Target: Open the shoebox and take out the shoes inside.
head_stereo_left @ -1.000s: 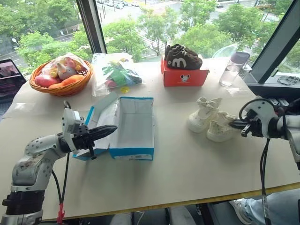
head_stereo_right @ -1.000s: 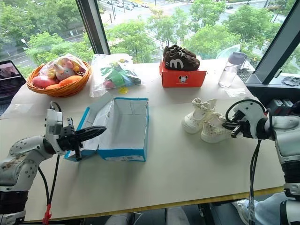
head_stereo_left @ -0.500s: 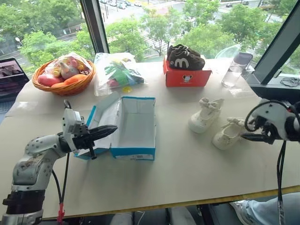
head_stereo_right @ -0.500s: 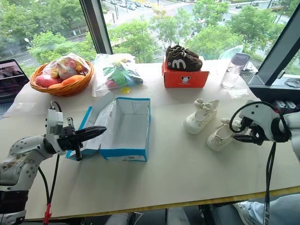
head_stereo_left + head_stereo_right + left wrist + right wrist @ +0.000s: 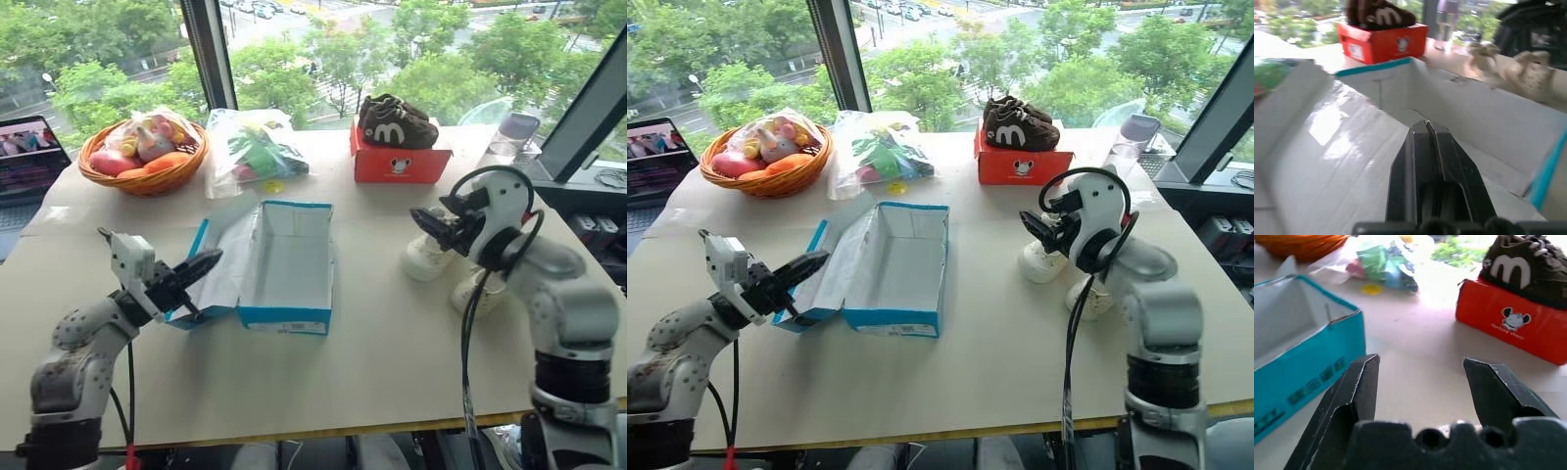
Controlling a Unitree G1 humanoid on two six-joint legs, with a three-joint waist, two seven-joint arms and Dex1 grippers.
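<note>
Shoebox (image 5: 284, 264): blue, open and empty, white inside showing, on the worktop (image 5: 392, 362) in the middle; its lid hangs open on the robot's left side.
Left fingers (image 5: 1432, 161): black, pressed together with nothing between them, tips over the open lid's white inner face.
Left gripper (image 5: 204, 262): at the left edge of the shoebox, pointing toward the box; I cannot tell whether it touches the card.
Right fingers (image 5: 1359, 382): spread wide apart, holding nothing, bare worktop between them.
Right gripper (image 5: 423, 221): raised just above the shoes, pointing toward the shoebox.
Shoes (image 5: 427, 260): two small cream-white ones on the worktop to the right of the shoebox, well apart from it; one shows left of the right arm, the other is partly hidden behind that arm.
Red box (image 5: 400, 163): at the far side of the worktop, a dark brown pair of shoes (image 5: 394, 121) on top.
Basket (image 5: 143, 162): far left, filled with toys.
Plastic bag (image 5: 255, 152): between basket and red box, colourful things inside.
Bottle (image 5: 511, 137): clear, far right.
Laptop (image 5: 27, 166): at the left edge.
</note>
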